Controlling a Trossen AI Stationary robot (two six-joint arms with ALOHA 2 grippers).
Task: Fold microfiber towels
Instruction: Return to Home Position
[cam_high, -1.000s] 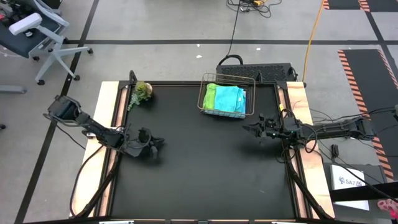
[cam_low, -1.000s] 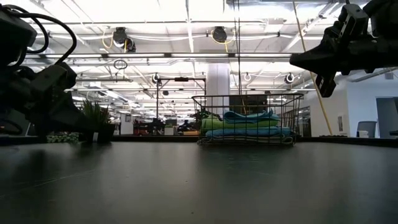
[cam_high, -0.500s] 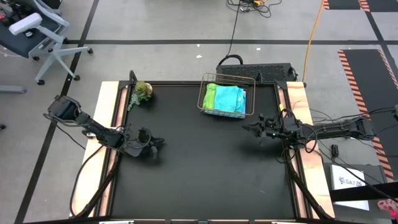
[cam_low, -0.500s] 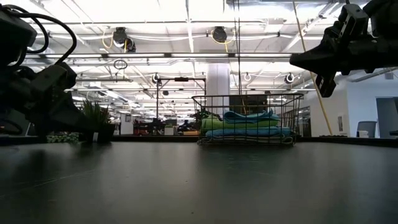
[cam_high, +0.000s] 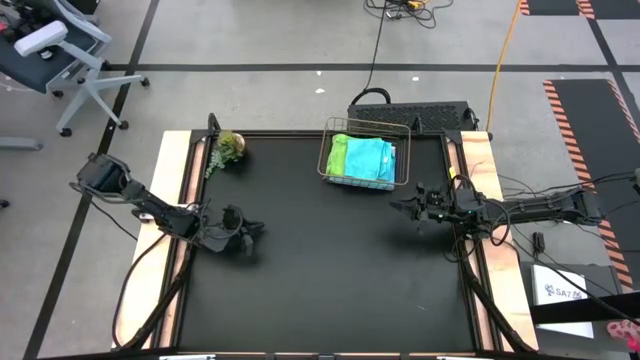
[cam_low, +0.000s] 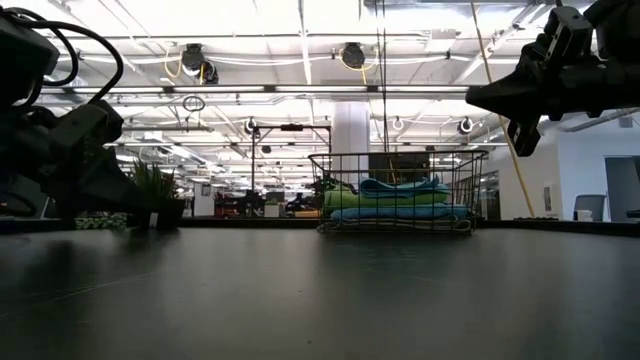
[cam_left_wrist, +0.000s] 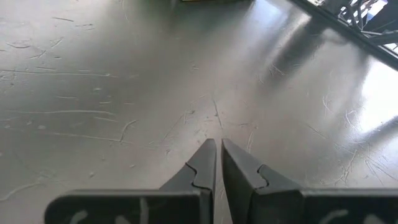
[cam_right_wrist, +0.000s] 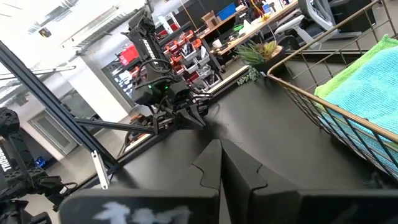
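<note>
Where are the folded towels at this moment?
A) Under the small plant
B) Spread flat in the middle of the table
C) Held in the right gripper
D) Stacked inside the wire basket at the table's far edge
D: the folded towels lie stacked inside the wire basket, and the right gripper is shut on nothing.

The high view looks straight down from far above the whole table (cam_high: 320, 290), with the basket (cam_high: 366, 127) at its far edge. The low view sits at tabletop height, facing the basket and the room behind it. The left wrist view looks closely down on bare tabletop. The right wrist view faces past the basket's corner, across the table, to the left gripper (cam_right_wrist: 200, 118).
</note>
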